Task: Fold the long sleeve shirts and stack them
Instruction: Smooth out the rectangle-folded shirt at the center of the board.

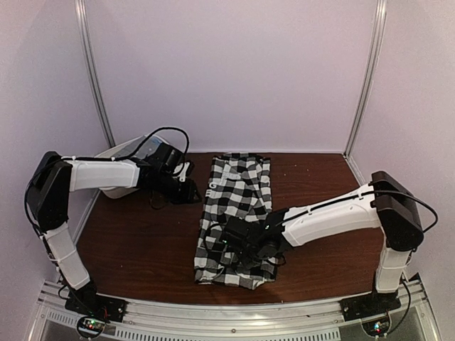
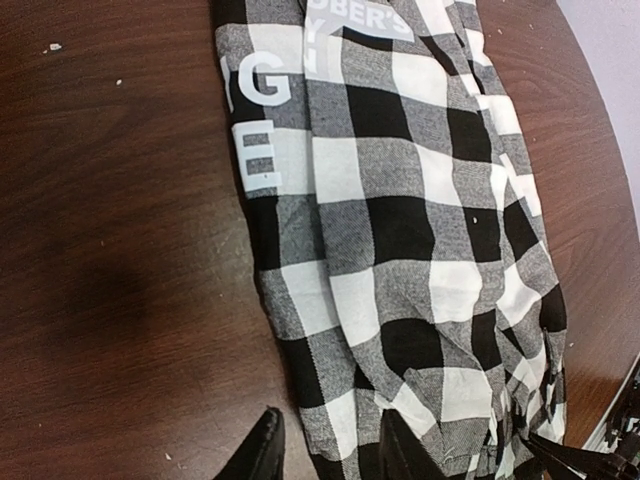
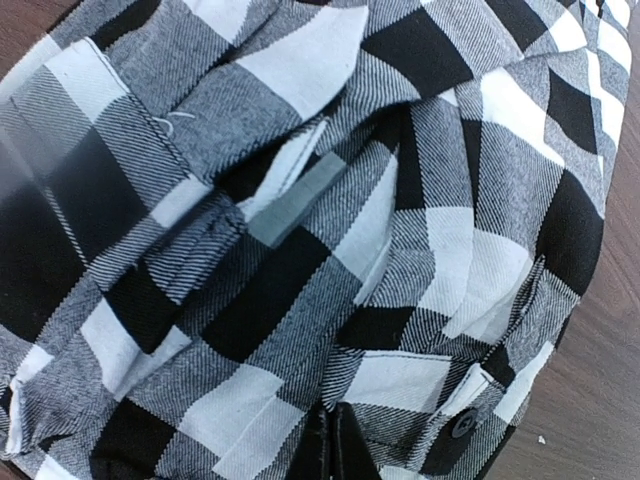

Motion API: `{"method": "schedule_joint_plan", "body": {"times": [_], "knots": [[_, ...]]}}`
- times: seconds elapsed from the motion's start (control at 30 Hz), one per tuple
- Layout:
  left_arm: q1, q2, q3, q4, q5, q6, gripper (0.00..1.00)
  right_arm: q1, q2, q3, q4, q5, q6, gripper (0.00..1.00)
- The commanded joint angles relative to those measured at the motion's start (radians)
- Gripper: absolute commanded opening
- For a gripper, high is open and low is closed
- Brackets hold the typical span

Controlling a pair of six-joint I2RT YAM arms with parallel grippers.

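Shirt (image 1: 238,206) lies as a long strip across the middle of the table (image 1: 142,241) — fold unfinished.
Risk: the right gripper (image 3: 330,440) seems to catch only loose top layers at the near end, so a lift could drag the strip open or skew it. Its fingers are pressed together, pinching cloth — the left gripper (image 2: 330,445) is spread and empty, just left of the far end.

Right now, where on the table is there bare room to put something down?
Two bare patches of table: near left, between the left arm and the checked shirt; far right, between the shirt and the right arm. The middle is crowded by the shirt and the right gripper.
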Motion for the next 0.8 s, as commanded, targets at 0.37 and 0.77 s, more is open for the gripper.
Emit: {"method": "schedule_joint_plan", "body": {"times": [0.37,0.77], "knots": [[-0.008,-0.030,-0.015,0.044,0.037,-0.004,0.34,0.027,0.017,0.034,-0.012,-0.141,-0.032,0.15],[-0.024,-0.030,-0.011,0.052,0.054,-0.008,0.34,-0.130,-0.213,-0.062,0.223,-0.337,-0.010,0.40]]}}
